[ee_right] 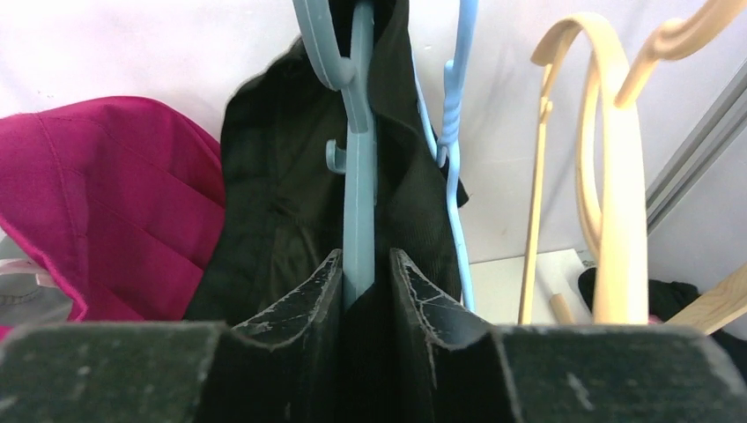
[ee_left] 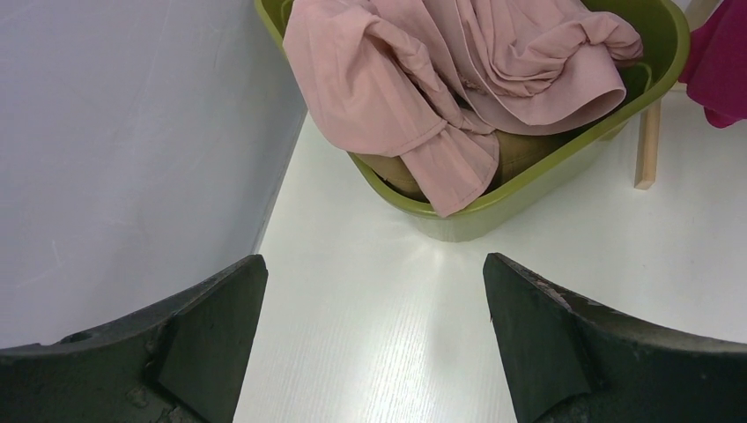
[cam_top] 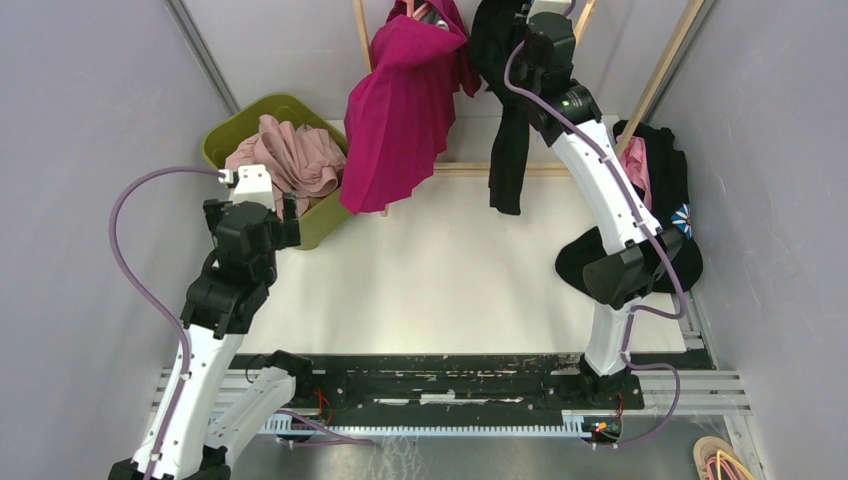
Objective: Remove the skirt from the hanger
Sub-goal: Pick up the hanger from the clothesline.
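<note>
Blue hanger (ee_right: 358,176): hook cropped at 12 o'clock; lower end hidden between right gripper (ee_right: 366,264) fingers. Black garment (ee_right: 264,194): upper end cropped, kind untellable. Striped item (cam_top: 722,462), 5 o'clock corner: cropped, unidentifiable.

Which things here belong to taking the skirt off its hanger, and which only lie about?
In the job: black garment, blue hanger it hangs on.
Lying about: magenta garment, green basket, pink cloth, beige hangers, dark clothes pile.

Skirt (cam_top: 510,130) on hanger (ee_right: 358,176) between right fingers (ee_right: 299,317), clothes (cam_top: 290,155) in basket (cam_top: 225,130)
</note>
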